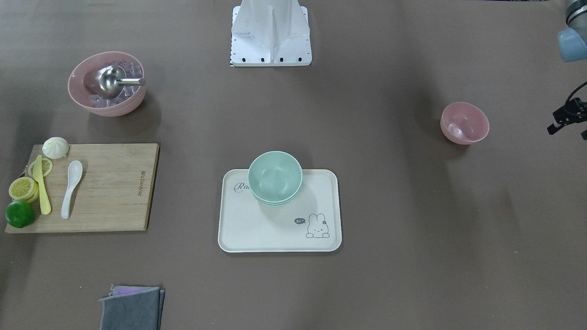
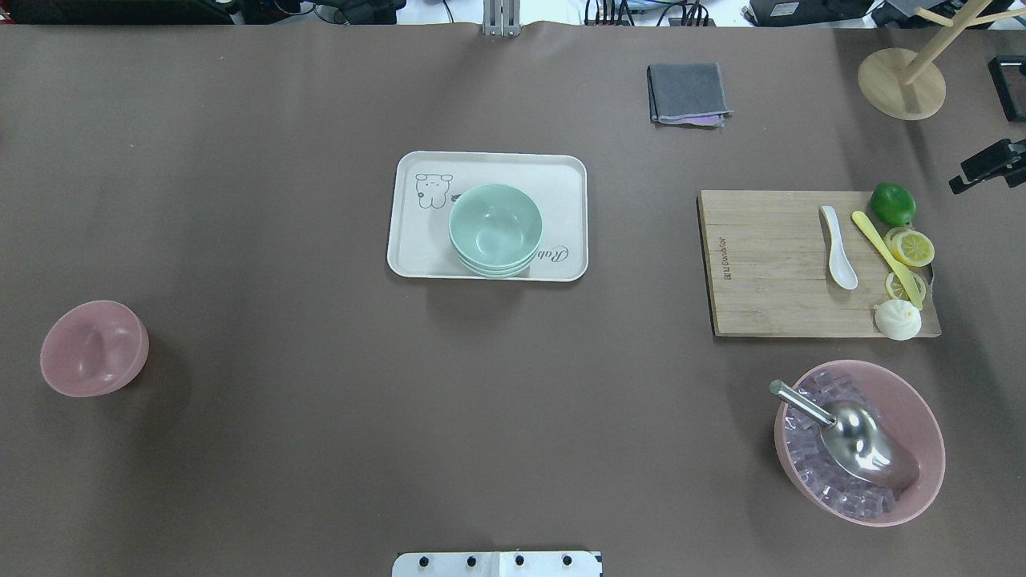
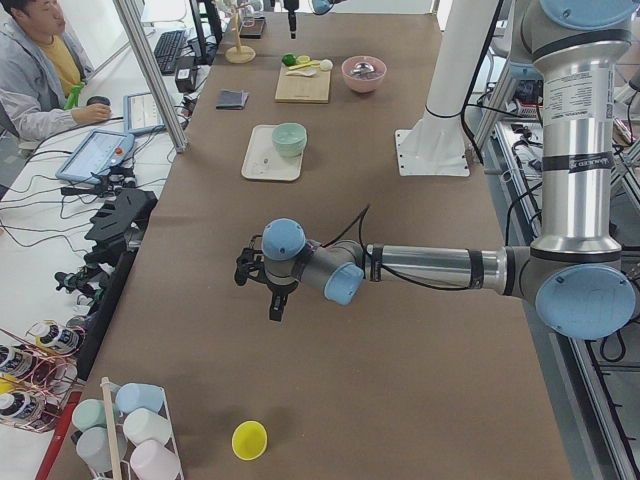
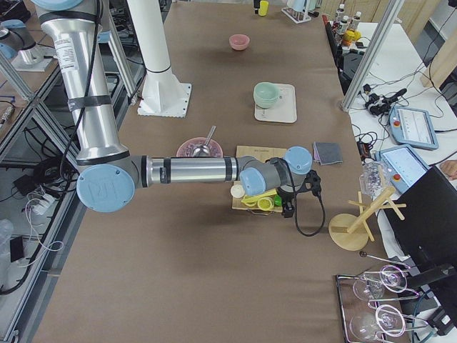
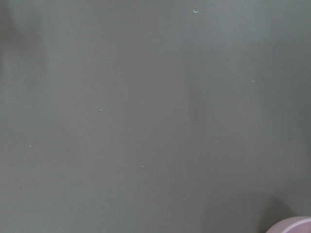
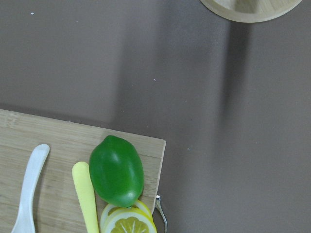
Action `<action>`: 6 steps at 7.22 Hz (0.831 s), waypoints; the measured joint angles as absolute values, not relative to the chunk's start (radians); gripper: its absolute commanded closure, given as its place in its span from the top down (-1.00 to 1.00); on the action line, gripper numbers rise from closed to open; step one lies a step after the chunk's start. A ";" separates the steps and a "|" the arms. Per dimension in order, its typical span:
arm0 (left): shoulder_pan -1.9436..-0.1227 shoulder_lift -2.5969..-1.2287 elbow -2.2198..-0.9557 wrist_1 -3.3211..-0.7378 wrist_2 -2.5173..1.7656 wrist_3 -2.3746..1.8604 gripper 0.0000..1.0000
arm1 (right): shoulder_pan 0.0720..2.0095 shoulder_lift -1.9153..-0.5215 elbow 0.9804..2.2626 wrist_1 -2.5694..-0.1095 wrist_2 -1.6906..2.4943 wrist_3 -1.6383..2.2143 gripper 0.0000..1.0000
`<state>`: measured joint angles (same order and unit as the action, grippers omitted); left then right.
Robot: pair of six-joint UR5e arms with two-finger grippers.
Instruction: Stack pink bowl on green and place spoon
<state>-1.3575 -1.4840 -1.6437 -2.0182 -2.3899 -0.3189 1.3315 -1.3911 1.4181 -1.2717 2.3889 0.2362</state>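
Note:
The small empty pink bowl stands alone on the table's left side; its rim shows at the corner of the left wrist view. Stacked green bowls sit on a cream tray. A white spoon lies on the wooden cutting board. My left gripper hovers beside the pink bowl, further out towards the table's end. My right gripper hovers by the board's outer far corner near the lime. Both are wide open.
A large pink bowl with ice cubes and a metal scoop stands near the board. A lime, lemon slices, a yellow knife and a bun lie on the board. A grey cloth and a wooden stand are at the far side.

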 measured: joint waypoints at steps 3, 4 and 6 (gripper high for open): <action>-1.357 -1.485 -1.638 -2.013 -2.390 -0.320 0.96 | 1.332 -1.393 1.422 -1.272 2.386 0.236 1.00; -1.357 -1.484 -1.634 -2.014 -2.389 -0.319 0.96 | 1.332 -1.393 1.422 -1.271 2.386 0.236 1.00; -1.357 -1.481 -1.630 -2.017 -2.389 -0.318 0.96 | 1.330 -1.393 1.422 -1.271 2.385 0.237 1.00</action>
<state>-1.3566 -1.4810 -1.6299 -2.0166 -2.3888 -0.3180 1.3305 -1.3933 1.4216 -1.2713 2.3854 0.2365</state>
